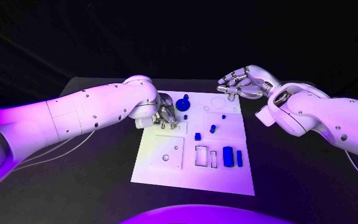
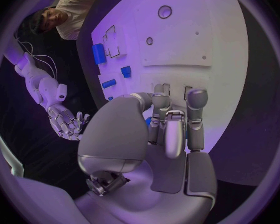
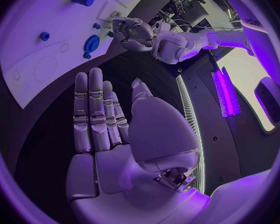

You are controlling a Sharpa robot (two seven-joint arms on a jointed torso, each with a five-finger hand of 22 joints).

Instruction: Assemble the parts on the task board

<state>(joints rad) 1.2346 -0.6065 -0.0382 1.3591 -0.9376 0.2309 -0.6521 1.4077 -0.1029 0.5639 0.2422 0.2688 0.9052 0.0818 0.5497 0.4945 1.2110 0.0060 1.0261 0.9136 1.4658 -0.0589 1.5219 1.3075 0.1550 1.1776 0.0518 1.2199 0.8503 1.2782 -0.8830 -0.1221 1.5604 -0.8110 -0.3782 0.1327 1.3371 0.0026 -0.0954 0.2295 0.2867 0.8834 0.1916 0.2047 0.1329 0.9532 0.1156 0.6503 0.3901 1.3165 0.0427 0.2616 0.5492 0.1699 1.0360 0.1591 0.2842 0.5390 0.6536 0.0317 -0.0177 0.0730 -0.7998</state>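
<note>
From the head camera, the white rectangular task board [image 1: 195, 175] lies mid-table on the black table [image 1: 89, 182]. The silver left hand [image 1: 163, 114] sits at the board's ten o'clock corner, fingers bent down onto the plate; whether they hold anything cannot be told here. Just beside it, toward one o'clock, stands a round blue knob-like part [image 1: 183, 102]. Small blue pieces [image 1: 212, 128] dot the board's middle, and a tall blue block [image 1: 227, 156] with a thinner blue bar [image 1: 239, 157] stands at four o'clock, next to two empty rectangular slots [image 1: 201, 155]. The silver right hand [image 1: 240, 86] hovers off the board's one o'clock corner, fingers apart, holding nothing.

From the left wrist, the left hand [image 2: 171, 129] curls its fingers [image 2: 196, 109] against the board [image 2: 227, 84], and a sliver of blue shows between them; a grip cannot be confirmed. A blue cylinder [image 2: 99, 53] lies well away.

From the right wrist, the right hand [image 3: 112, 119] is flat and empty over dark table, with the knob-like part [image 3: 91, 43] on the board [image 3: 28, 50] beyond its fingertips.
</note>
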